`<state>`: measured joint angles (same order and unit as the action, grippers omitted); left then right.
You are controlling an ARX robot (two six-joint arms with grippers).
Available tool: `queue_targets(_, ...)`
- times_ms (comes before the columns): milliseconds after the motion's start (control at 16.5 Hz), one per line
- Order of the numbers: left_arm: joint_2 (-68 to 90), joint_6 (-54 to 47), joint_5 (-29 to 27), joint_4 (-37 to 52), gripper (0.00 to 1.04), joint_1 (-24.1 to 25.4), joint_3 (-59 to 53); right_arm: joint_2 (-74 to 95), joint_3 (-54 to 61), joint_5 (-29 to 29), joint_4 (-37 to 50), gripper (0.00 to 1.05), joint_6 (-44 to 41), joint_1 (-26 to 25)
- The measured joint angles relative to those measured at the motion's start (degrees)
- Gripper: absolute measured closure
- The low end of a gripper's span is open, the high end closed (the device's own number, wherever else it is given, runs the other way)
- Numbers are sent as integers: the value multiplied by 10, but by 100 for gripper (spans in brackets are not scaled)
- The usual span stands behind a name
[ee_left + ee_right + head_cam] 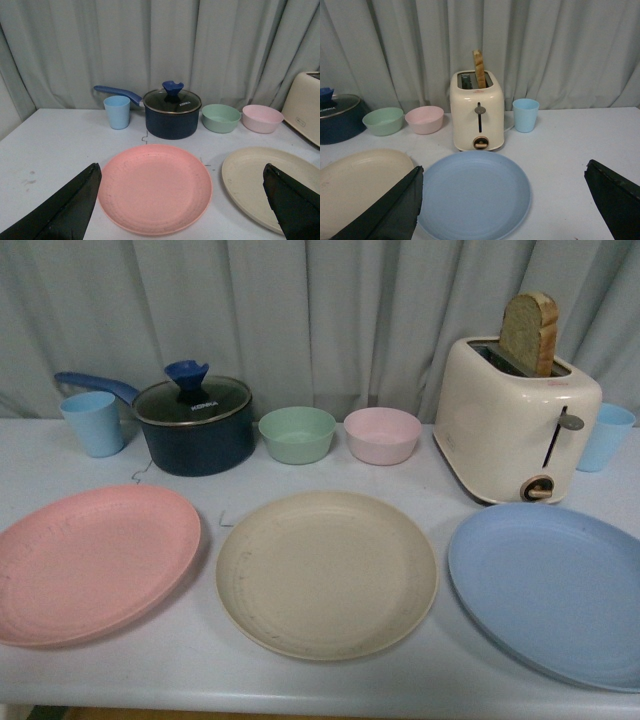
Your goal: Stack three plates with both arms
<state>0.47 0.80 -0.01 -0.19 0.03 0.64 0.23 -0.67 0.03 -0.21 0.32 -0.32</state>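
From the front, a round matte pink plate [95,565] lies lower left, the beige plate [327,573] centre and the light blue plate [550,590] lower right, all on the pale surface [200,675].

Left wrist: the left end effector [181,167] is spread wide, with the pink plate between its fingers.

Right wrist: the right end effector [504,166] gapes likewise over the light blue plate.

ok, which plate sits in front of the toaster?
The blue plate, at the row's right end; the cream plate is in the middle, the pink plate at the left.
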Motion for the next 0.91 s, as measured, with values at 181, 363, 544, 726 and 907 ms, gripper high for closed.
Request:
queue_targets(181, 0, 0, 0, 0, 7, 0, 0, 0, 0, 0, 0, 6, 0, 0)
queue_targets(363, 0, 0, 0, 0, 7, 0, 0, 0, 0, 0, 0, 6, 0, 0)
queue_targets(544, 0, 0, 0, 0, 7, 0, 0, 0, 0, 0, 0, 6, 0, 0)
queue_targets(726, 27, 15, -49, -95, 7, -17, 30, 0, 0, 0, 0, 6, 0, 0)
queue_targets(907, 337, 37, -82, -198, 7, 59, 184, 0, 0, 0, -1, 6, -2, 0)
